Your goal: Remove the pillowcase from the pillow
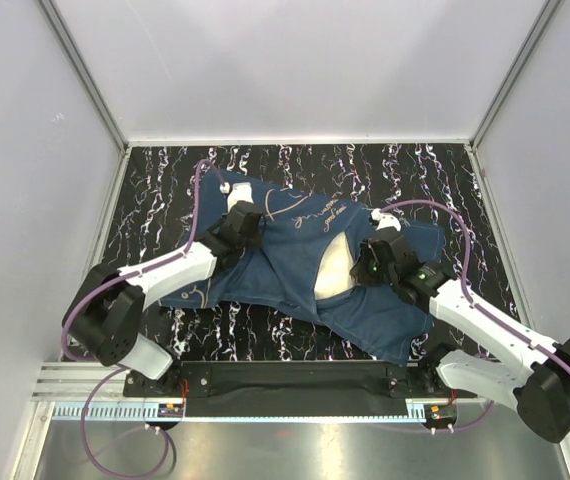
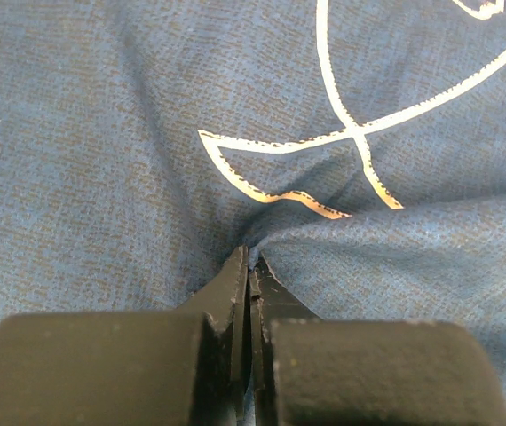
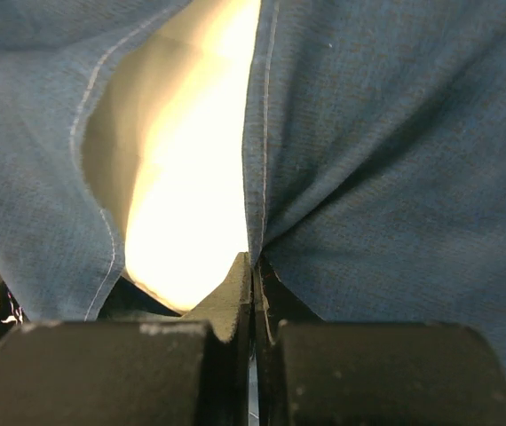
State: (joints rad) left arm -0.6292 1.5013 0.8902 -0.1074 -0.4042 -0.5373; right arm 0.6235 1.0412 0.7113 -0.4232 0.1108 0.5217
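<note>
The navy-blue pillowcase (image 1: pixel 295 270) with pale gold drawings lies across the middle of the table. The cream pillow (image 1: pixel 335 268) shows through an opening in it. My left gripper (image 1: pixel 248 218) is shut on a fold of the pillowcase (image 2: pixel 342 89) at its upper left part. My right gripper (image 1: pixel 365 262) is shut on the hemmed edge of the pillowcase (image 3: pixel 395 133) at the right side of the opening. The pillow (image 3: pixel 191 177) is bright beside it in the right wrist view.
The table (image 1: pixel 165 180) has a black marbled top, with grey walls on three sides. A black bar (image 1: pixel 295 378) runs along the near edge between the arm bases. Purple cables loop over both arms.
</note>
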